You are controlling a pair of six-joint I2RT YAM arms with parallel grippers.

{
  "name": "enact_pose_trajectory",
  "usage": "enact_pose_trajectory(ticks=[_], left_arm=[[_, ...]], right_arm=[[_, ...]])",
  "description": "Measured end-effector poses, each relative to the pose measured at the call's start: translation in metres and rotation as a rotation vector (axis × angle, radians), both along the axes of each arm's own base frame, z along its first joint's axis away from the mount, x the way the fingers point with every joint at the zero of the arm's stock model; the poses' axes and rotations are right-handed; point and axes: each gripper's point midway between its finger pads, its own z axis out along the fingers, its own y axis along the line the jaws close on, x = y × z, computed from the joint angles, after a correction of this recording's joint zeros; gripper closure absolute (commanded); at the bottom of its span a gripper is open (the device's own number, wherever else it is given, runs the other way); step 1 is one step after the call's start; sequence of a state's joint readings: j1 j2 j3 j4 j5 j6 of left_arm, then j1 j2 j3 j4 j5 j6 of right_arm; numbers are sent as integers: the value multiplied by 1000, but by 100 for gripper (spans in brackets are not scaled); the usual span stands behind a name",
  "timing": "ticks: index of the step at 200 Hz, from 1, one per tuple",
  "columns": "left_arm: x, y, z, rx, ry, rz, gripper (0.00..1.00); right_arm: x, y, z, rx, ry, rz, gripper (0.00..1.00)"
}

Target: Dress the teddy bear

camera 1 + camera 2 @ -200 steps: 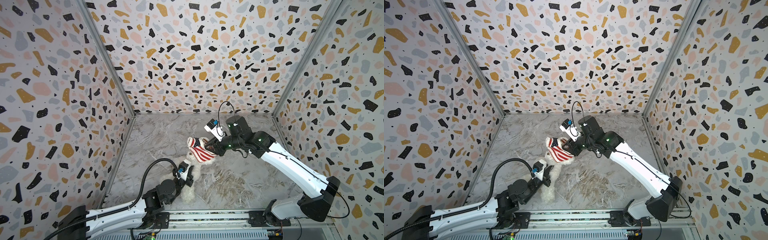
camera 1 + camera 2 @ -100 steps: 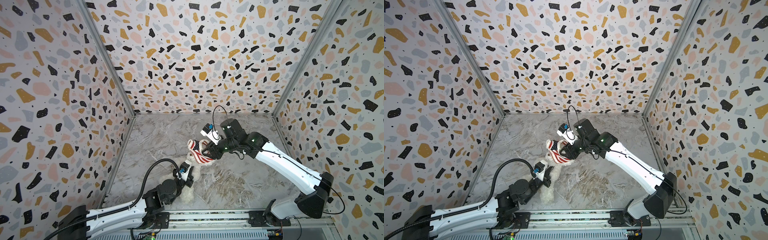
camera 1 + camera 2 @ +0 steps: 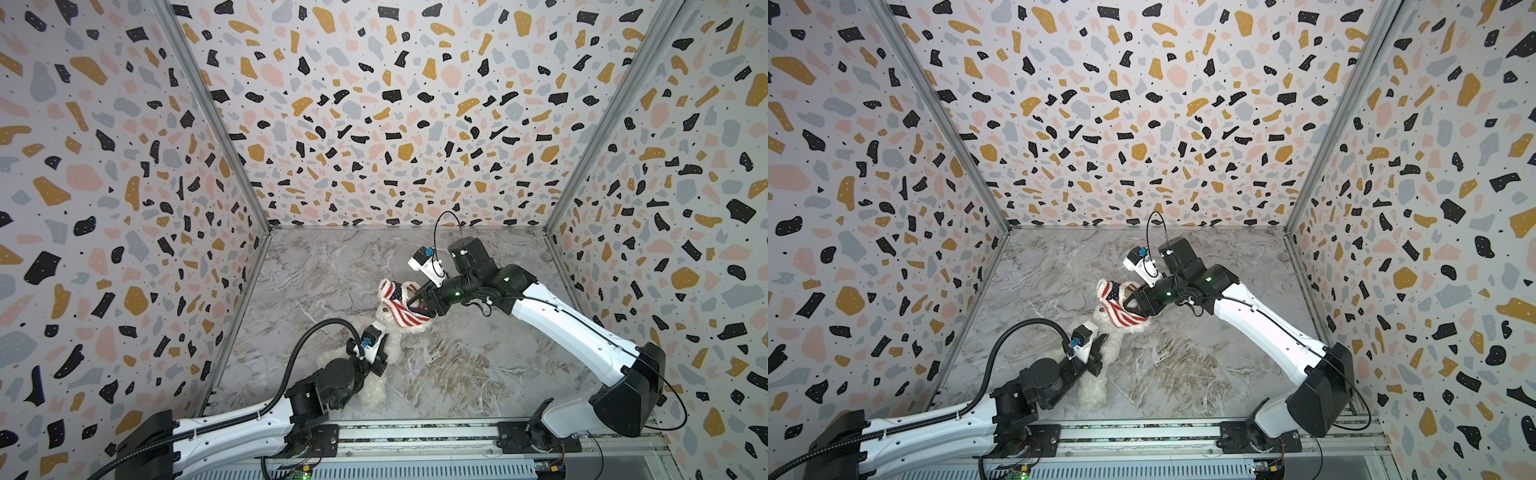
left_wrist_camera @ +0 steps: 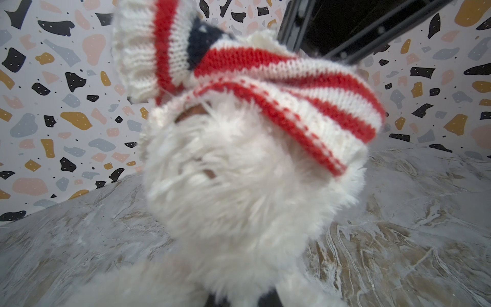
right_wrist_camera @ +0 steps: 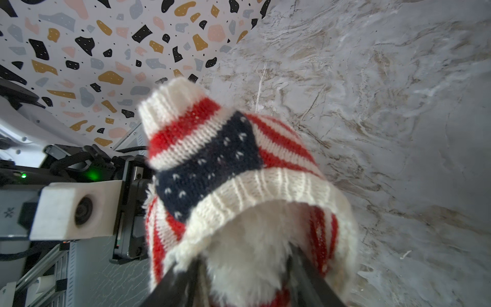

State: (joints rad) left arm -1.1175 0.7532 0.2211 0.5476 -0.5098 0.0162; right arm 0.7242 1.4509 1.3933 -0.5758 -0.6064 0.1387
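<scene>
Bear half-dressed: sweater over its head only, both claws engaged.
One bear [image 4: 233,186]: light, soft plush with slippery fur, so I'd grab deep at the torso or a limb, not the fluff. Left claw [image 3: 1101,344] is pressed together on its body; its head sits between the right claw's [image 5: 244,255] spread fingers. One sweater [image 5: 212,159]: stretchy knit that snags easily, best taken at the ribbed hem. The right fingers look tucked inside that hem. Two claws.
</scene>
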Motion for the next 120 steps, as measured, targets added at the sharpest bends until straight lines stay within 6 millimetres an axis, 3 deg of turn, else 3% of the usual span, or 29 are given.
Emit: enact_pose_trajectory(ticks=[60, 90, 120], left_arm=[[-2, -3, 1, 0, -6, -18, 100], [-2, -3, 1, 4, -6, -22, 100], [-3, -4, 0, 6, -5, -27, 100]], right_arm=[[-4, 3, -3, 38, 50, 34, 32], [-5, 6, -4, 47, 66, 46, 52], [-7, 7, -6, 56, 84, 54, 66]])
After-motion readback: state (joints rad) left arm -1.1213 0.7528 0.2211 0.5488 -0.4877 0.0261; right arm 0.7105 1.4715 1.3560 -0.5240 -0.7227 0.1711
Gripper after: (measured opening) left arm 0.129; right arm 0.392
